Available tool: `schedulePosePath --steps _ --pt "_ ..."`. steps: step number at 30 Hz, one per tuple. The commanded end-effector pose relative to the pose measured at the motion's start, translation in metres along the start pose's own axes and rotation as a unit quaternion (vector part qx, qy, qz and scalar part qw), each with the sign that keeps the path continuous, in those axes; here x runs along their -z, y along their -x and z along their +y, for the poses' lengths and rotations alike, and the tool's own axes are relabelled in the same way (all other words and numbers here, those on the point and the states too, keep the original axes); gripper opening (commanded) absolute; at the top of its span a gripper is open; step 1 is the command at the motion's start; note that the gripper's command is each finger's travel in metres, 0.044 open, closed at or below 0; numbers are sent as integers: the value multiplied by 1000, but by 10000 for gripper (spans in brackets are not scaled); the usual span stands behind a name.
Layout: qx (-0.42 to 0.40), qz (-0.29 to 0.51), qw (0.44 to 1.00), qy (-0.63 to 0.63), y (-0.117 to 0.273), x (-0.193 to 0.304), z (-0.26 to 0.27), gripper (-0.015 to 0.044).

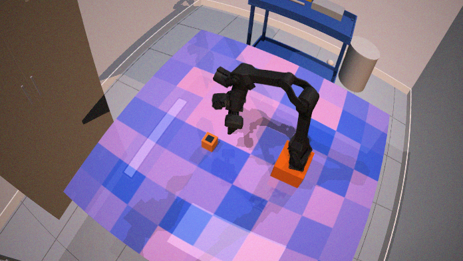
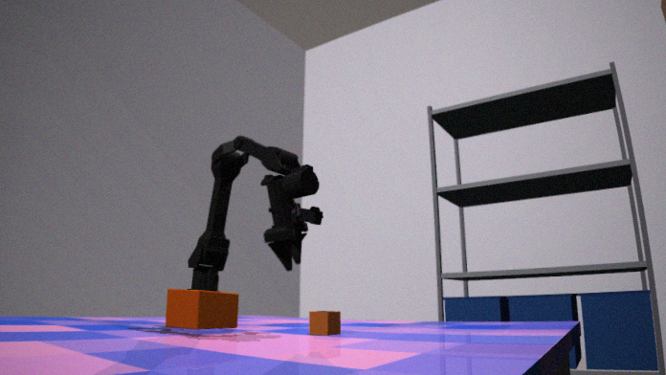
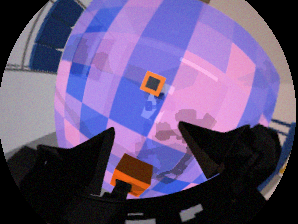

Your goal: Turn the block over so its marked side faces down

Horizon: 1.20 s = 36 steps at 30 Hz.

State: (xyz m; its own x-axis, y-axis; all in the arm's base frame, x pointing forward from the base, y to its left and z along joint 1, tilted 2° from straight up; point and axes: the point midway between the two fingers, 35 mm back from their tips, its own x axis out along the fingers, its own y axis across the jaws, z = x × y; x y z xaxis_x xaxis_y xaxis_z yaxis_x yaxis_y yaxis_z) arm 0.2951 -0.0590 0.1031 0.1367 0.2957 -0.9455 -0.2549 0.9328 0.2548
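Blk arm (image 2: 221, 201) on orange base (image 2: 183, 308), open hand (image 2: 294, 266) above tbl (image 2: 306, 351), orange block (image 2: 324, 323) on tbl w/ gray shelf unit (image 2: 434, 215) behind.

open air between pincer (image 1: 231, 132) (image 2: 293, 267) (image 3: 147, 127) and block (image 1: 209, 142) (image 2: 324, 323) (image 3: 153, 84), nothing blocking

It looks like a workshop or lab room: a metal shelf unit (image 2: 434, 215) with blue bins (image 2: 617, 330), a blue cart (image 1: 299, 16), a tiled floor (image 1: 133, 68) and a robot arm (image 1: 266, 76) (image 2: 219, 206) on a checkered desk (image 1: 213, 213) (image 2: 268, 354) (image 3: 185, 100).
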Motion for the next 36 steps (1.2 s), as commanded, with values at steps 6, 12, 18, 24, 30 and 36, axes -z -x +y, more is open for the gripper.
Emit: schedulePosePath --steps 6,12,18,24,30,36 --pt "134 44 966 -217 -45 -78 -2 440" --pt "134 44 966 -217 -45 -77 -2 440" --pt "134 44 966 -217 -55 -75 -5 440" --pt "134 44 966 -217 -78 -71 -10 440" --pt "134 44 966 -217 -93 -67 -14 440" --pt "134 44 966 -217 -101 -66 -16 440"
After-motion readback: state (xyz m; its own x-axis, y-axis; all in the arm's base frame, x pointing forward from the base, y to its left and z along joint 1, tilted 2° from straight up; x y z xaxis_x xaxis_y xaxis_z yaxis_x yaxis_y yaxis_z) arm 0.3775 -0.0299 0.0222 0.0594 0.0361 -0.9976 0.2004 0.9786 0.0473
